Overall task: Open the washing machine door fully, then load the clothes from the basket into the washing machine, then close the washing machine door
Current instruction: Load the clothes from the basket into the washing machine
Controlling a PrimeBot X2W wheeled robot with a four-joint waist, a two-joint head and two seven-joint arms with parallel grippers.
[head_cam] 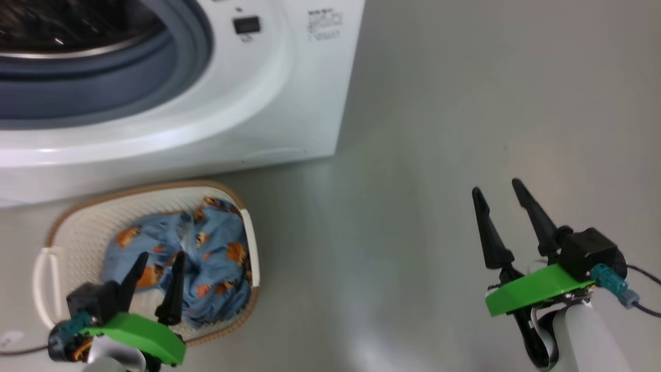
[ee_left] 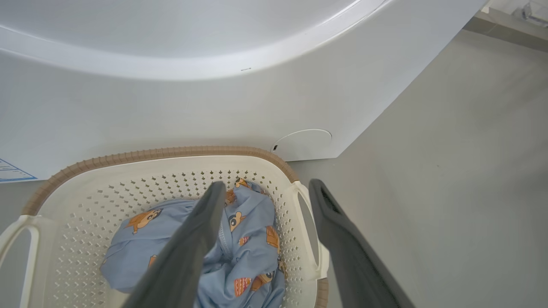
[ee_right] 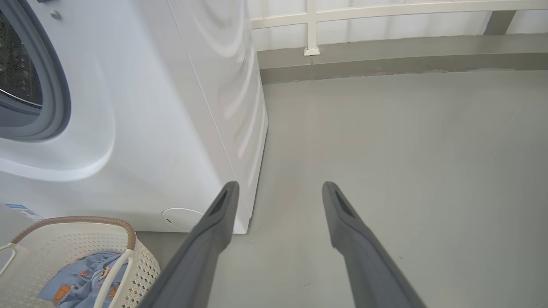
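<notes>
The white washing machine point(head_cam: 289, 98) fills the upper left of the head view. Its round mouth is uncovered, showing the grey rubber seal point(head_cam: 129, 88) and the steel drum point(head_cam: 67, 26). Just below it, at lower left, sits the cream perforated basket point(head_cam: 88, 227) with its brown rim. It holds crumpled light blue clothes point(head_cam: 211, 258) printed with orange figures.

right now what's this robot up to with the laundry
A two-armed robot is working at a white washing machine whose drum stands exposed. The blue printed clothes lie in the basket on the floor in front of it, not yet loaded. The left end effector hangs open over the basket, gripping nothing. The right end effector is open and empty over bare floor off to the right.
</notes>
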